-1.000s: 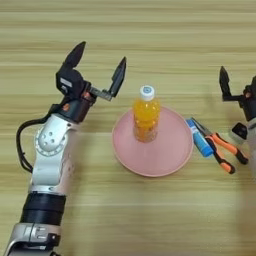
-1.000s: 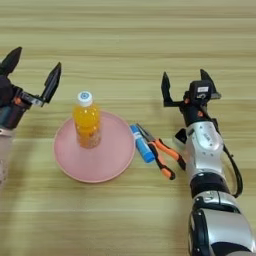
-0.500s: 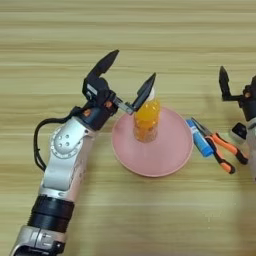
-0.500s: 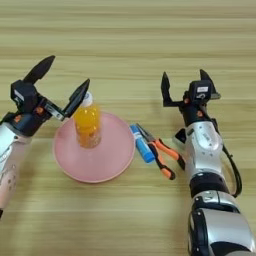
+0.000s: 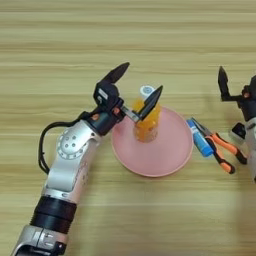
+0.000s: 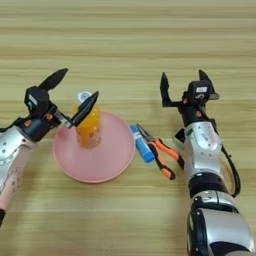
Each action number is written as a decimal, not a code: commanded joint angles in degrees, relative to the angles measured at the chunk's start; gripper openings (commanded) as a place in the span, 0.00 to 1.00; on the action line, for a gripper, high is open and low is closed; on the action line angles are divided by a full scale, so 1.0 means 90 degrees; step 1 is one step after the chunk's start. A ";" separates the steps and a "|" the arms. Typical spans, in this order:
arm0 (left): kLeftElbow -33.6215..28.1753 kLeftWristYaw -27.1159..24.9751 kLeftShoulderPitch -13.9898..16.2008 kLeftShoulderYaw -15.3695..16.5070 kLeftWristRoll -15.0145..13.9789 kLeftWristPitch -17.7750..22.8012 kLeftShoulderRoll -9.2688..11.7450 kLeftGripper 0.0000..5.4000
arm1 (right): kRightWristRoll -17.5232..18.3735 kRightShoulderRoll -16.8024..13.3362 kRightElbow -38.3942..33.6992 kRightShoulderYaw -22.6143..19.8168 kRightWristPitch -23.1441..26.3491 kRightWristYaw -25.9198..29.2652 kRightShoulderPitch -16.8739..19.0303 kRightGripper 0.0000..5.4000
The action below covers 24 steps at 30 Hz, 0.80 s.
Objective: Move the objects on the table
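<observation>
Table [image 5: 60, 45] was light brown w/ horizontal wood-grain stripes. Plate [image 5: 167, 155] was plain pink. Bottle [image 5: 146, 122], near the centre of the plate, held orange drink under a white cap [image 5: 147, 91]. Stick [image 5: 200, 141] at 3 o'clock of the plate was blue; pliers [image 5: 220, 149] had orange handles, dark metal tips. Both grippers' fingers were black: left gripper [image 5: 138, 88], right gripper [image 6: 184, 86]. Arm shells silver-grey w/ small orange accents.
</observation>
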 commanded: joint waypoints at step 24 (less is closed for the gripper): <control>0.0205 -0.0377 0.0133 -0.0105 0.0057 0.1133 0.0316 1.00 | -0.0033 0.0054 0.0008 0.0026 -0.0010 -0.0059 -0.0147 0.99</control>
